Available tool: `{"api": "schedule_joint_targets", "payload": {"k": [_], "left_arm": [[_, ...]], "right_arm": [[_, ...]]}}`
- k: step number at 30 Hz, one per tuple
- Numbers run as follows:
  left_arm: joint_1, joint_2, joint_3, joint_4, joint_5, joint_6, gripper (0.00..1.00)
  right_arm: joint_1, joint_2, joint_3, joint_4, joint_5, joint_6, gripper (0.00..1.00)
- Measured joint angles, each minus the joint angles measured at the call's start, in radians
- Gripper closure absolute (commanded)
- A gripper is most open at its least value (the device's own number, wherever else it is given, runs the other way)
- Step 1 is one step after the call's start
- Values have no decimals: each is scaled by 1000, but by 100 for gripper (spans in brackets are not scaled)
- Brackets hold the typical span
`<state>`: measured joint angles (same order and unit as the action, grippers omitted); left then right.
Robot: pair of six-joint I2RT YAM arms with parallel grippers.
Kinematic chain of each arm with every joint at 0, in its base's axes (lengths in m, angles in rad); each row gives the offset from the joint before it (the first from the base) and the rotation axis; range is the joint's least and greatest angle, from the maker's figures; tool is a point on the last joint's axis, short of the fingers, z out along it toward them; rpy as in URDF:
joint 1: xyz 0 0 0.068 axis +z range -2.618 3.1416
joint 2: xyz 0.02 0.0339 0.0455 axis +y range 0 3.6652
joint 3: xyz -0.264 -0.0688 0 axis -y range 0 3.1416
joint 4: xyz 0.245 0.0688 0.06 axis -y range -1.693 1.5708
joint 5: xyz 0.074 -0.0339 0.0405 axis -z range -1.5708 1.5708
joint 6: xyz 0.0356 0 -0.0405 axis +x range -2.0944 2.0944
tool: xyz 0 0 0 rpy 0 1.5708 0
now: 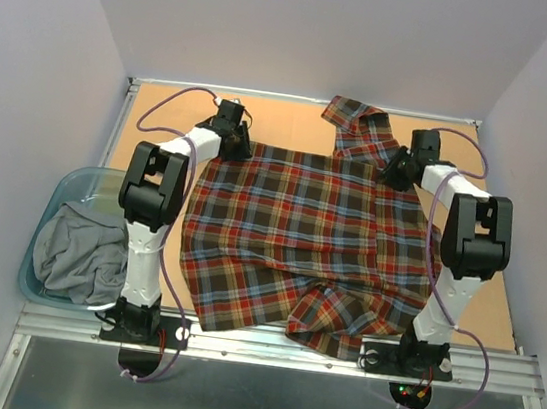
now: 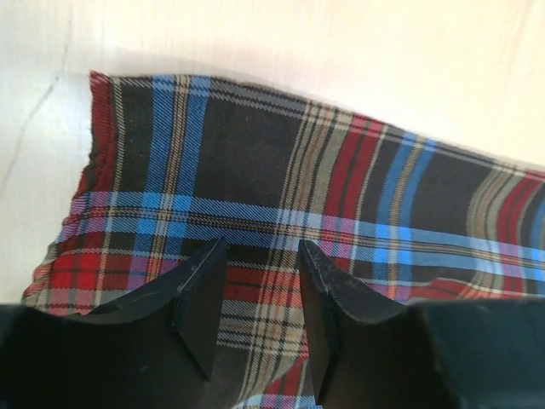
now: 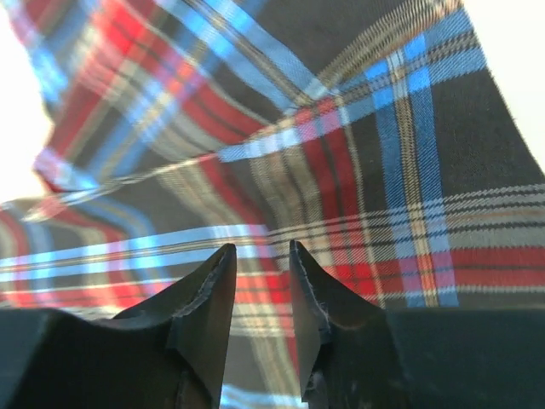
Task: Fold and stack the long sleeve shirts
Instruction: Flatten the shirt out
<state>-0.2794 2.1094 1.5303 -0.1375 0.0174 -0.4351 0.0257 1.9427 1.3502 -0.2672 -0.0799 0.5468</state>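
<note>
One long sleeve shirt, a red, dark brown, navy and yellow plaid flannel, lies spread flat across the table. One plaid part sticks out toward the back wall. My left gripper is down on the shirt's far left corner. In the left wrist view the left gripper has its jaws partly apart, with plaid cloth in the gap. My right gripper presses at the far right edge. The right gripper shows a narrower gap over rumpled plaid.
A clear blue bin stands at the table's left edge with a grey garment heaped inside. Bare orange-brown tabletop shows along the back and at the right. The shirt's near hem hangs over the metal front rail.
</note>
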Motion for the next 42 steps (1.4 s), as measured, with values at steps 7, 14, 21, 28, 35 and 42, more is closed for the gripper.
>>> {"api": "schedule_joint_targets", "payload": {"k": [7, 14, 21, 28, 35, 42], "left_arm": [[6, 15, -13, 14, -6, -9, 51], [40, -7, -61, 55, -25, -53, 51], [71, -13, -57, 31, -40, -67, 41], [77, -61, -58, -30, -41, -35, 18], [68, -277, -142, -61, -50, -5, 18], [-7, -439, -353, -117, -60, 11, 18]], "right_arm": [[-11, 79, 2, 63, -23, 11, 64], [-69, 98, 1, 123, -24, 38, 60], [-119, 100, 1, 140, -16, 45, 56], [-122, 63, -10, 123, -20, 21, 42], [-122, -188, -127, 56, -2, -12, 32], [-118, -428, -341, -93, 69, -75, 32]]}}
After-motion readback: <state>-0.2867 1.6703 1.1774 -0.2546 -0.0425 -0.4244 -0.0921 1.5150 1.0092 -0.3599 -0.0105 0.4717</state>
